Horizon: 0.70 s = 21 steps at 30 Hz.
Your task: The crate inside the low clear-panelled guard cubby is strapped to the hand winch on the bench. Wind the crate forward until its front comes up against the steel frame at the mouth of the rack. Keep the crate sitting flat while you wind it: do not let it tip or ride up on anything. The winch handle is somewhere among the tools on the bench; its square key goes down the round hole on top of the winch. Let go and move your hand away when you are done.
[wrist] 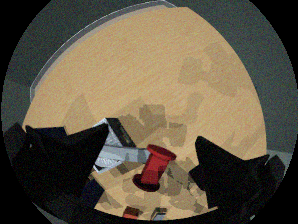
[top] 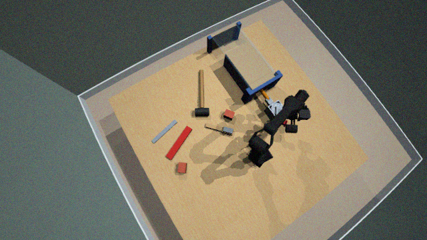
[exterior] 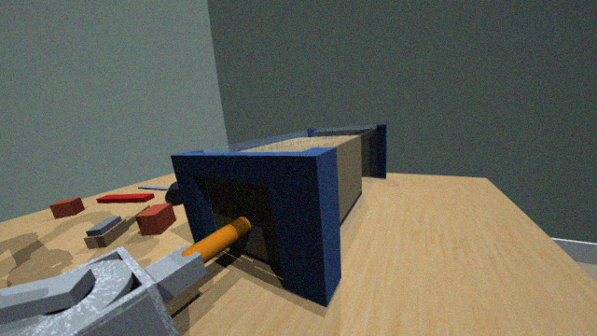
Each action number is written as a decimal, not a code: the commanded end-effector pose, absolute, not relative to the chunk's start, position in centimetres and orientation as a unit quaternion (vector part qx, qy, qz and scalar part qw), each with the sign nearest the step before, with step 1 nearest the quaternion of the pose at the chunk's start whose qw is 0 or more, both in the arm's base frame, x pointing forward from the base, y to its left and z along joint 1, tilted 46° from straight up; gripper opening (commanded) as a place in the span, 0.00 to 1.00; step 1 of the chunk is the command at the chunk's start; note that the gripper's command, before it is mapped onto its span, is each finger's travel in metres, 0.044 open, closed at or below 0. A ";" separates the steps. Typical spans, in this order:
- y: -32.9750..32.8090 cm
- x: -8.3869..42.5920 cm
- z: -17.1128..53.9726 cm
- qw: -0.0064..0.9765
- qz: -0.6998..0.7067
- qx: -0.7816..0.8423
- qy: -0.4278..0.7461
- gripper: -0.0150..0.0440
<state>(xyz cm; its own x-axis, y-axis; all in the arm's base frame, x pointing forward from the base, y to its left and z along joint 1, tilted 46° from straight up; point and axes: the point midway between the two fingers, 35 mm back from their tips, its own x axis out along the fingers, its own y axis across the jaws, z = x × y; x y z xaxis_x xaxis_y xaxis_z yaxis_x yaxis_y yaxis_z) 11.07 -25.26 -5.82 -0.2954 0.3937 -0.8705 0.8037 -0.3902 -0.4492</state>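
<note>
Blue-framed cubby [top: 263, 82] [exterior: 303, 187] [wrist: 91, 196], orange rod [top: 264, 94] [exterior: 216, 239] running from its mouth to the grey winch [top: 274, 108] [exterior: 126, 322] [wrist: 107, 162]; can't really make out the crate inside. Handle [exterior: 47, 294] [wrist: 127, 153] sits on the winch, its red knob [top: 285, 123] [wrist: 156, 167] between the tool's [top: 295, 121] [wrist: 153, 135] wide-open fingers, nothing gripped. Wood tabletop [top: 217, 200] [exterior: 443, 243] [wrist: 150, 65], mallet [top: 201, 90] [exterior: 173, 193] off left, grey-green walls [exterior: 396, 61].
</note>
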 end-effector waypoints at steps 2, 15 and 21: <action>-26.3 11.1 -4.5 0.171 -0.609 0.568 0.526 1.00; -27.3 9.9 0.9 0.169 -0.611 0.571 0.522 1.00; -29.3 15.2 -0.4 0.158 -0.587 0.603 0.516 1.00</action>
<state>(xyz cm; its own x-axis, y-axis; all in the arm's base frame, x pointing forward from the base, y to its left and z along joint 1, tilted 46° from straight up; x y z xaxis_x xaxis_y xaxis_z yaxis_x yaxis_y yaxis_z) 12.88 -28.89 0.43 -0.2435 0.4111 -0.8785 0.8072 -0.4162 -0.4185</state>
